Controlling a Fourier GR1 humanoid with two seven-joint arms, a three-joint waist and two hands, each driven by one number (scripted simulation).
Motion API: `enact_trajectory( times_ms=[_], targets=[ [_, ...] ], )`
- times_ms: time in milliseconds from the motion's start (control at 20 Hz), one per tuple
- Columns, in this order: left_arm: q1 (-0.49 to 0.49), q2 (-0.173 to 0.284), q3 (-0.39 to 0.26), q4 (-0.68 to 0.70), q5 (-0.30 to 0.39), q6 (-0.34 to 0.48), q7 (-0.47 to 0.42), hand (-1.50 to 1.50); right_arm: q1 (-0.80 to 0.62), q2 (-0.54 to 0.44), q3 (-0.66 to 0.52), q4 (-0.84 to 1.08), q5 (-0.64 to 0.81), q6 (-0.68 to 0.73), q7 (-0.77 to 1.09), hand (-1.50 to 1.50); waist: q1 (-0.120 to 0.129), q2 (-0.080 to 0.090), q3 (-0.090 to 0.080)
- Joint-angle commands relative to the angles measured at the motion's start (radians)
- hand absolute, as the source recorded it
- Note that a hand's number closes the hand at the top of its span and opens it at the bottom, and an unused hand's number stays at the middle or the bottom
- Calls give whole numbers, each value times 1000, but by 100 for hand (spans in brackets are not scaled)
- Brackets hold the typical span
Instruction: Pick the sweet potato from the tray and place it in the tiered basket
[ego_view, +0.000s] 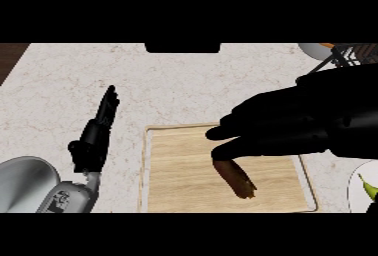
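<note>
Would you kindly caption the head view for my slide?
Right hand reaching for the sweet potato over the tray; left hand rests open.

We see the pale wooden rectangular tray (192, 185) lying on the speckled stone worktop (184, 80) toward the near edge, with the long brown sweet potato (235, 179) on its right half. The right black robot hand (295, 125) sits over the tray's far right corner, just above the sweet potato's far end, while the left black robot hand (96, 135) stands left of the tray. The dark wire tiered basket (347, 55) is at the far right corner, well apart from the tray.
</note>
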Motion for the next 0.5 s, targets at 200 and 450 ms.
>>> enact_trajectory(
  times_ms=[200,450],
  targets=[
    [-2,-14,-14,-35,-34,27,48,0,-90,47,234,-269,181,-25,198,-150,-11,-2,-1],
    [33,-5,22,-45,-25,6,26,0,-79,107,334,-303,190,-47,320,-150,-11,3,-1]
  ],
)
